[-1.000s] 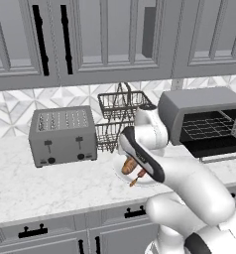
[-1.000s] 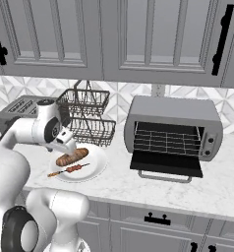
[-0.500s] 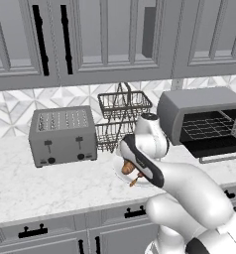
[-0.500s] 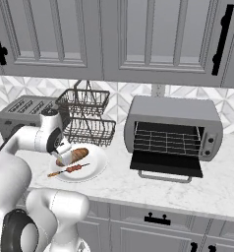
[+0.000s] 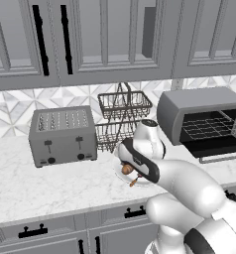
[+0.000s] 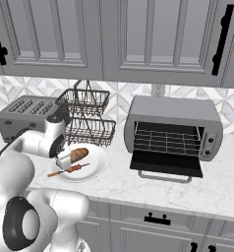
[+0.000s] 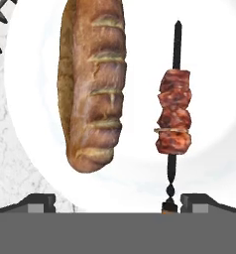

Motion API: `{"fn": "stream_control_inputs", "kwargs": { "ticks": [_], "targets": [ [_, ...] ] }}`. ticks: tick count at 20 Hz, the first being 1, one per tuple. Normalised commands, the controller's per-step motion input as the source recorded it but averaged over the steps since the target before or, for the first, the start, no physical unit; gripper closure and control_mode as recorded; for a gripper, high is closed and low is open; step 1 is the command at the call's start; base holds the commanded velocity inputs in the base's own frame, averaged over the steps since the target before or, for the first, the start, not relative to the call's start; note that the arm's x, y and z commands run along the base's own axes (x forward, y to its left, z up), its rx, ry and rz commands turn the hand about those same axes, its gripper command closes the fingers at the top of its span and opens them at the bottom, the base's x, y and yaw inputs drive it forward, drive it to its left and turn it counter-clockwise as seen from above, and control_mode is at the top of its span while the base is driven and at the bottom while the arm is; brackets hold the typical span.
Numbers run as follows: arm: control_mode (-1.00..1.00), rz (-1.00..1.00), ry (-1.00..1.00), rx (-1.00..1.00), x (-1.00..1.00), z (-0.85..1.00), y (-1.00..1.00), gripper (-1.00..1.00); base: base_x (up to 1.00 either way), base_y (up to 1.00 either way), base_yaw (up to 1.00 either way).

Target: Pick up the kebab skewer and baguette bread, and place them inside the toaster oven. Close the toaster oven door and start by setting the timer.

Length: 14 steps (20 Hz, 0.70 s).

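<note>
Marble counter bears a white plate (image 6: pixel 95 167) with the baguette bread (image 7: pixel 92 84) beside the kebab skewer (image 7: pixel 173 119); the gripper (image 7: pixel 112 201) hovers above, fingers spread wide, holding nothing.

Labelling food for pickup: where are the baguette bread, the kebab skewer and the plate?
baguette bread (image 7: pixel 92 89), hand view, mid crust.
kebab skewer (image 7: pixel 174 119), hand view, meat chunks.
plate (image 6: pixel 95 166), right base view, bare rim.
</note>
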Motion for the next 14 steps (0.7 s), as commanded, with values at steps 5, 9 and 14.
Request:
{"fn": "stream_control_inputs", "kwargs": {
  "ticks": [5,9,14],
  "targets": [
    [-1.00,-0.02,0.03,0.00,0.24,-0.17,0.00,-1.00,0.00,0.00,0.00],
    [-1.00,-0.01,0.03,0.00,0.22,-0.13,0.09,-1.00,0.00,0.00,0.00],
    [-1.00,-0.01,0.05,0.00,0.24,-0.20,0.20,-1.00,0.00,0.00,0.00]
  ]
}}
